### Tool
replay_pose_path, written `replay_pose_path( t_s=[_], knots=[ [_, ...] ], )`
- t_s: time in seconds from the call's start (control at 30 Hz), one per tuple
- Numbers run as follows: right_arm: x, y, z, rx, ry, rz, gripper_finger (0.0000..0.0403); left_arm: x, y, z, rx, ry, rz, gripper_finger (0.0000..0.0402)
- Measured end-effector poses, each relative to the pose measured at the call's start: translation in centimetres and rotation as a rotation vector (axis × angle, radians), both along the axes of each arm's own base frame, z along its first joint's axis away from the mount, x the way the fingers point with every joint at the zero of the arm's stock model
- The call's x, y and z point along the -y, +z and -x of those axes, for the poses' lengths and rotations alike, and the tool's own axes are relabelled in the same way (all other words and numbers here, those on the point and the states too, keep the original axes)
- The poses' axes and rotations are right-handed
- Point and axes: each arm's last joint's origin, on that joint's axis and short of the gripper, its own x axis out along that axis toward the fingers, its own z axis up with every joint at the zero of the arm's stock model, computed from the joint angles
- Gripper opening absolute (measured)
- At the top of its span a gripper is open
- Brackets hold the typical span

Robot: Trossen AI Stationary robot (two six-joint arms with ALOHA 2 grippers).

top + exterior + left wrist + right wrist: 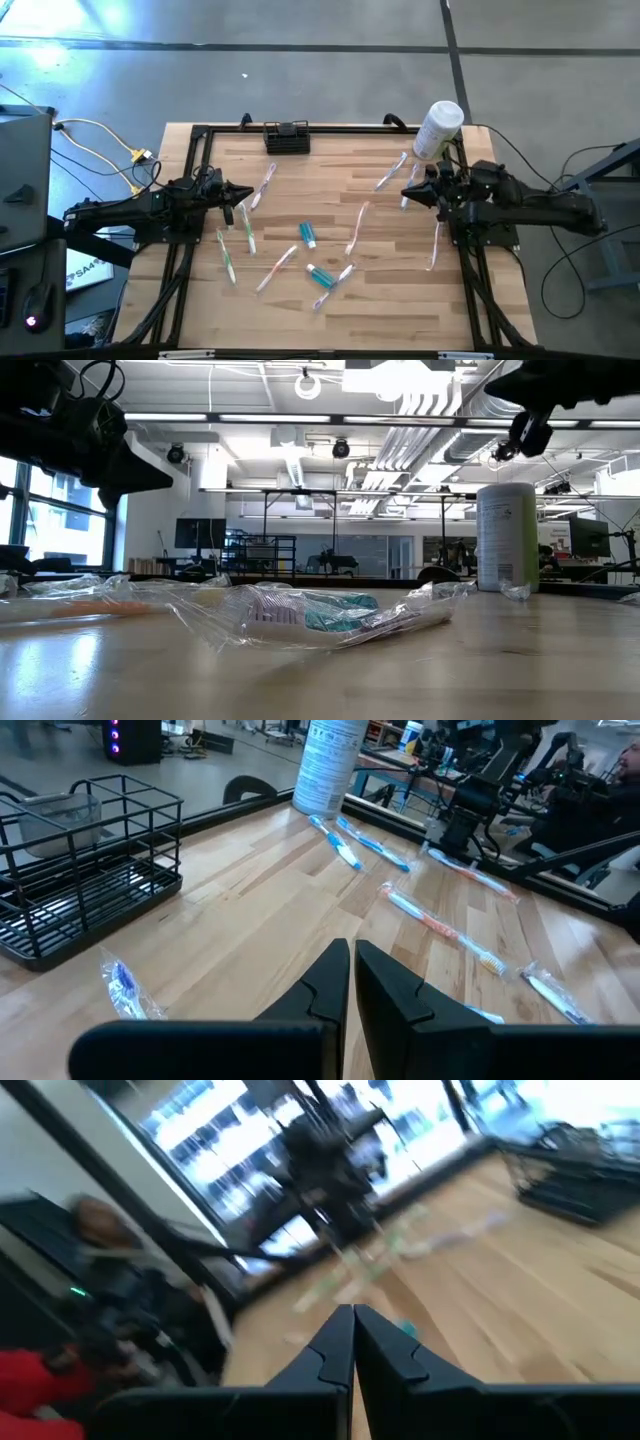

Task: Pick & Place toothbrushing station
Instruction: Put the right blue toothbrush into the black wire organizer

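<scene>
Black wire made up the toothbrushing station point(287, 137), a small open rack that stood at the far edge of the table point(340, 310), left of the middle, nearer the left arm and apart from everything else on the wood. In the left wrist view its thin rods, upright walls and compartments showed plainly, with what looked like a pale cup-like insert in one of them. I judged it light and stiff, not fragile, but awkward: the rods are thin and smooth, so a grip on a single wire could slip or let the rack swing, and its open base might snag on the wrapped toothbrushes point(247, 232) scattered over the middle of the table. The top rail of one wall, or a divider between compartments, looked the best place to take hold, pinched from above near the middle so it would hang level. The left tool point(243, 193) hovered over the table's left side, its fingers all but shut with only a sliver between them, holding nothing. The right tool point(408, 192) hovered at the right side, near the tall white container point(437, 129), fingers fully together and empty. Both would have to open before either could take a rail. Neither was near the rack.
</scene>
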Motion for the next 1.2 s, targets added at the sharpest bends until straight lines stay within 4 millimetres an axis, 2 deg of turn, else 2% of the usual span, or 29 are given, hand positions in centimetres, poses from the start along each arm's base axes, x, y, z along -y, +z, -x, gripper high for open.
replay_pose_path(
  t_s=[0.23,0.37,0.53,0.67,0.83,0.93,1.07,1.2],
  knots=[
    [0.2,3.8,-1.4,-0.295,-0.064,0.043,0.0002,0.0,0.0,0.0,0.002,0.002,-0.001,0.0022],
    [0.0,5.4,-3.2,-0.300,0.039,0.131,0.0002,0.0,0.0,0.0,0.002,0.002,-0.001,0.0022],
    [-0.1,6.3,-5.9,-0.177,0.185,0.242,0.0002,0.0,0.0,0.0,0.003,0.002,-0.001,0.0022],
    [0.6,6.2,-7.6,-0.149,0.116,0.169,0.0002,0.0,0.0,0.0,0.003,-0.009,0.001,0.0022],
    [1.7,5.2,-8.0,-0.239,0.030,0.066,0.0007,0.1,0.0,0.0,0.004,-0.049,0.012,0.0022],
    [1.7,4.9,-8.0,-0.264,0.033,0.042,0.0030,0.2,0.0,-0.1,0.007,-0.072,0.036,0.0022],
    [1.9,4.4,-7.8,-0.309,0.006,-0.040,0.0085,0.3,-0.1,0.0,0.005,-0.085,0.064,0.0022],
    [1.9,4.3,-7.7,-0.326,0.054,0.036,0.0148,0.3,-0.1,0.0,0.004,-0.093,0.066,0.0022]
  ],
)
